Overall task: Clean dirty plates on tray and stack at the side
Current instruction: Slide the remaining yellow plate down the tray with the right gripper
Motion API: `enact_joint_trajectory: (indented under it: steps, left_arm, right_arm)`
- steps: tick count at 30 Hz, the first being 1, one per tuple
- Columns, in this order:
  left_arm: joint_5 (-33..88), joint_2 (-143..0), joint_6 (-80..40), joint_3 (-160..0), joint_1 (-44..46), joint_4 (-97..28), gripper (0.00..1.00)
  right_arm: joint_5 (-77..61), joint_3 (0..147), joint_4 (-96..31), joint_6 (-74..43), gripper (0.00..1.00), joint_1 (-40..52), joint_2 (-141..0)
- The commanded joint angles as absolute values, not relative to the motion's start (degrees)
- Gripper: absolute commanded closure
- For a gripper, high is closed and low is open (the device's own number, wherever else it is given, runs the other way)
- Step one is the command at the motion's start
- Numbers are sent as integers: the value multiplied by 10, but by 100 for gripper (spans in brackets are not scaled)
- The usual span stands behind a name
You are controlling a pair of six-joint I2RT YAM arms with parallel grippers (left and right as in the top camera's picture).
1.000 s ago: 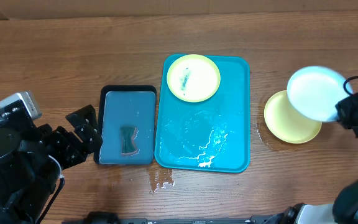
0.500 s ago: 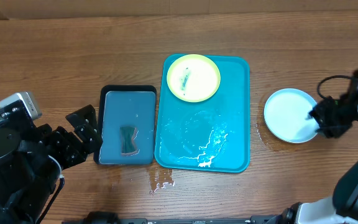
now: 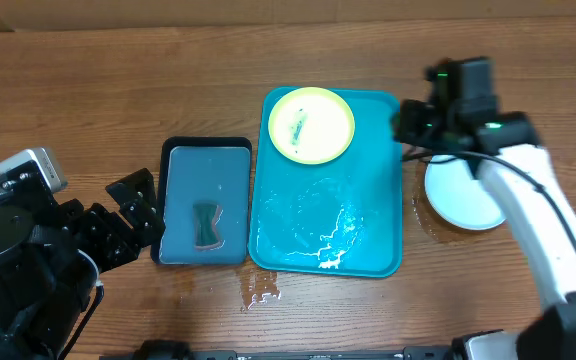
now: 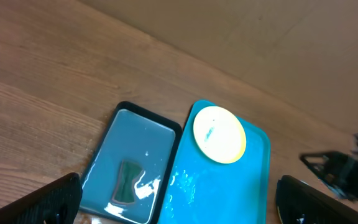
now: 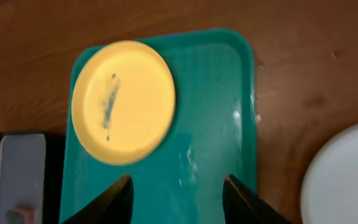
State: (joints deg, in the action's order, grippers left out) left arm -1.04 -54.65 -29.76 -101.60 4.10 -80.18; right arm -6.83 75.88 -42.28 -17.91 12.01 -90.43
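Hovering over the far right part of the turquoise tray (image 3: 373, 190), the right gripper (image 5: 178, 200) has its 2 fingers partly open with nothing between them; in the right wrist view they frame bare wet tray floor. 1 yellow-green plate (image 3: 311, 124) lies flat in the tray's far left corner, inside the raised rim, with a thin blue-green smear (image 5: 109, 102) running across its pale centre. Nearer the front of the tray, white foam (image 3: 340, 238) and streaks of water cover the floor. The white plate (image 3: 458, 205) sits on the wooden table (image 3: 88, 90) just to the right of the tray, apart from it, and the right arm's white link crosses above its rim; whether another plate lies under it cannot be told. Left of the turquoise tray, almost touching it, stands a smaller dark blue tray (image 3: 183, 170) with a black rim, holding shallow water and 1 small dark green object (image 3: 205, 223) near its front end. A small puddle (image 3: 261, 290) wets the table in front of the gap between the 2 trays. The left gripper (image 3: 143, 210) is held high at the left side of the dark blue tray, its fingers wide apart and empty, touching neither plate.
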Motion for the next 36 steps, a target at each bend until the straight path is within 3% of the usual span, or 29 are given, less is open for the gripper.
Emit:
enact_joint_trajectory:
  steps: [1,5,11,13,16,19,25,36]
  left_arm:
    - [-5,-547,-289,-1023,40,-800,0]
    - [-5,-547,-289,-1023,40,-800,0]
    - [-5,-547,-289,-1023,40,-800,0]
    - [-5,-547,-289,-1023,40,-800,0]
    - [-5,-547,-289,-1023,40,-800,0]
    - [-5,-547,-289,-1023,40,-800,0]
    - [-5,-547,-289,-1023,40,-800,0]
    - [-5,-547,-289,-1023,40,-800,0]
  right_arm:
    - [13,765,-364,-173,50,158,-970]
    - [12,765,-267,-173,41,183,-1064]
    - [12,765,-189,-174,41,192,-1162]
    - [8,765,-192,-177,49,192,-1175]
    - [-3,765,-212,-178,76,192,-1178]
    - [-16,765,-240,-178,96,192,-1175]
    - [-57,766,-338,-230,96,192,-1113]
    - [-57,766,-578,-256,96,192,-853]
